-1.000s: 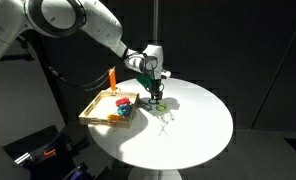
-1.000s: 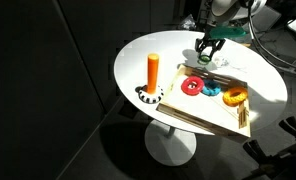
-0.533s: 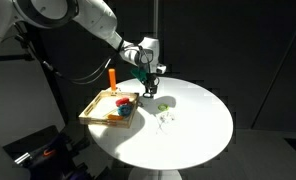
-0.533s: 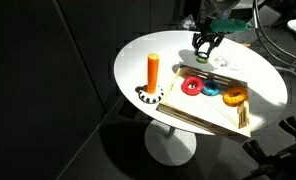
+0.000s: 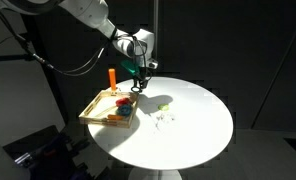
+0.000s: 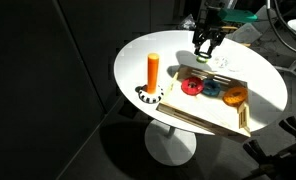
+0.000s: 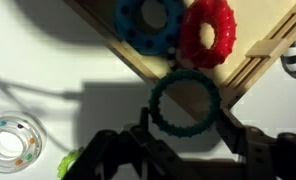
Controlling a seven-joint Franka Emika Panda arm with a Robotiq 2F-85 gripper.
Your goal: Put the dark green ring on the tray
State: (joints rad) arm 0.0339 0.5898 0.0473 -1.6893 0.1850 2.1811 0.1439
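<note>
Lower left in the wrist view, a clear ring [image 7: 10, 143] lies on the desk [image 7: 38, 75]. At centre the hand [image 7: 185, 135] is clamped on the green ring [image 7: 156, 105], which hangs right over the tray [image 7: 243, 75] rim, not yet inside. Let go here, I reckon it clips the rim and rolls off. Carried too far to the upper right, it may land on the red ring [image 7: 208, 30].

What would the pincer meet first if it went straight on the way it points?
Probably the tray's corner rim, lying right under the held dark green ring in the wrist view; depth is unclear, so possibly the white table beside it.
</note>
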